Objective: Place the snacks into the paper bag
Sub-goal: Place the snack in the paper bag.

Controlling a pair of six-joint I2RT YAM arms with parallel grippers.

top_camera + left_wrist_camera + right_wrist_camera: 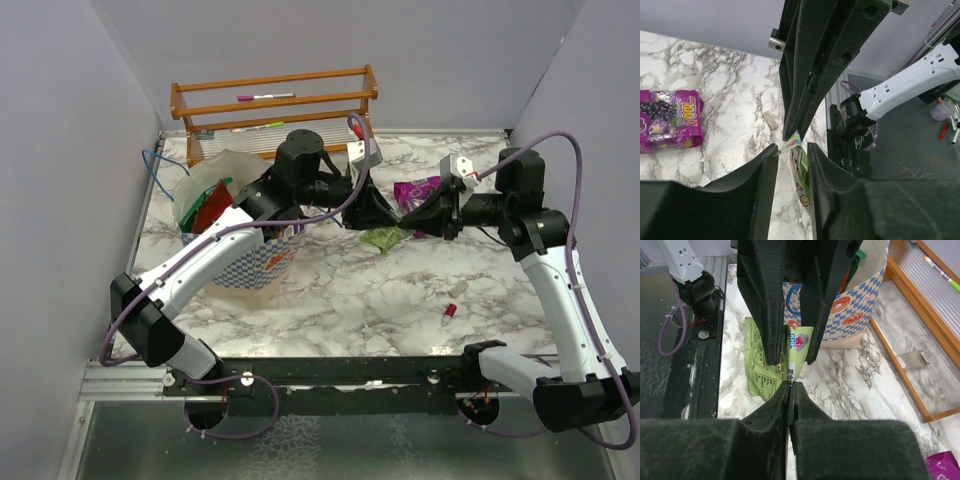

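A small light-green snack packet (383, 238) hangs high above the table between my two grippers. My right gripper (790, 385) is shut on one edge of the packet (762, 375). My left gripper (792, 150) is open, one finger on each side of the packet (799, 167), with gaps to it. The checkered paper bag (255, 265) stands at the left under my left arm, with red and green packets inside; it also shows in the right wrist view (855, 315). A magenta candy pack (415, 188) lies behind the grippers and shows in the left wrist view (670, 120).
A wooden rack (275, 100) holding pens stands at the back, against the wall. A tiny red-pink cap (450, 311) lies on the marble at the front right. Grey walls close in the left and right sides.
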